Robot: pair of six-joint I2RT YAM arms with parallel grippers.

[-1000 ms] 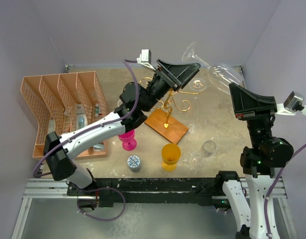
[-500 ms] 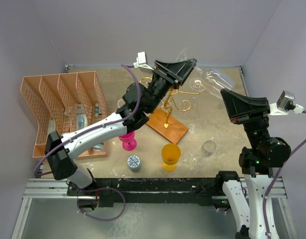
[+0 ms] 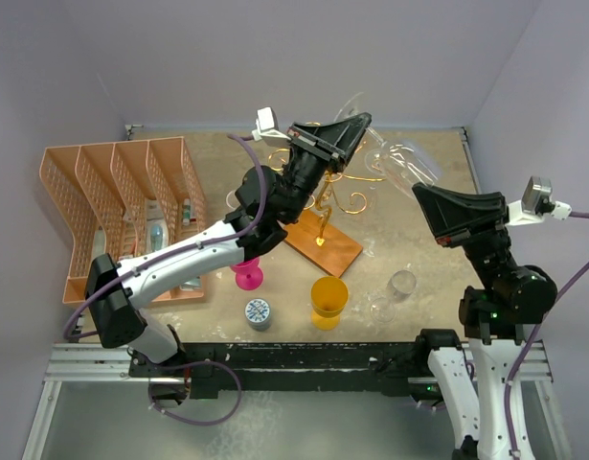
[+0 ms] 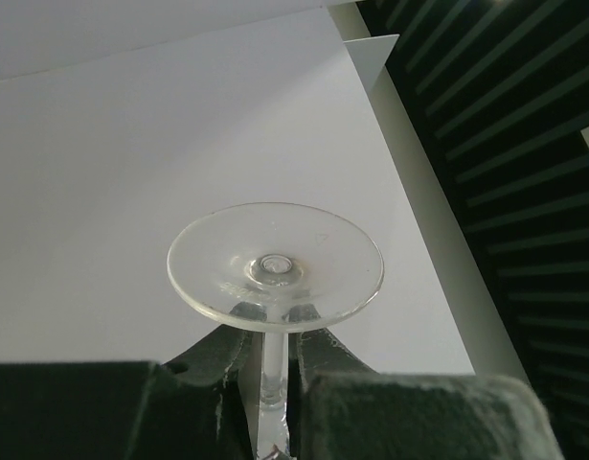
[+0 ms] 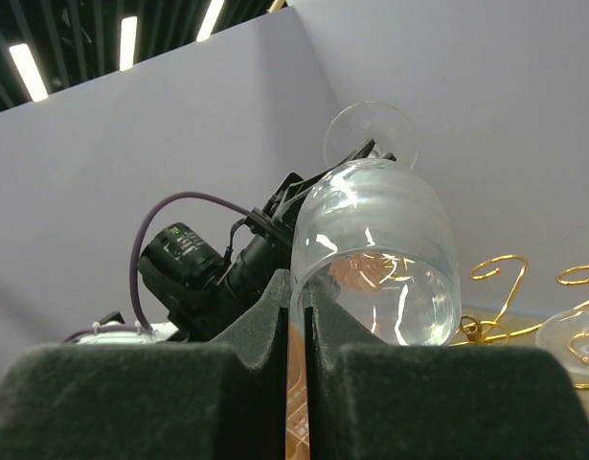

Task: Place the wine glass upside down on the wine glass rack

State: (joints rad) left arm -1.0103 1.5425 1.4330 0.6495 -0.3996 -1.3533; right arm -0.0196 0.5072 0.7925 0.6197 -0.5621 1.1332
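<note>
Left gripper point(image 4: 272, 337) closed (seemingly) on clear wine glass point(image 4: 275, 261).

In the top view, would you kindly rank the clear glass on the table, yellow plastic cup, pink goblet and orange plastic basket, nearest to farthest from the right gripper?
From the right gripper:
1. Clear glass, right front.
2. Yellow plastic cup, centre front.
3. Pink goblet, left of centre.
4. Orange plastic basket, far left.
</note>
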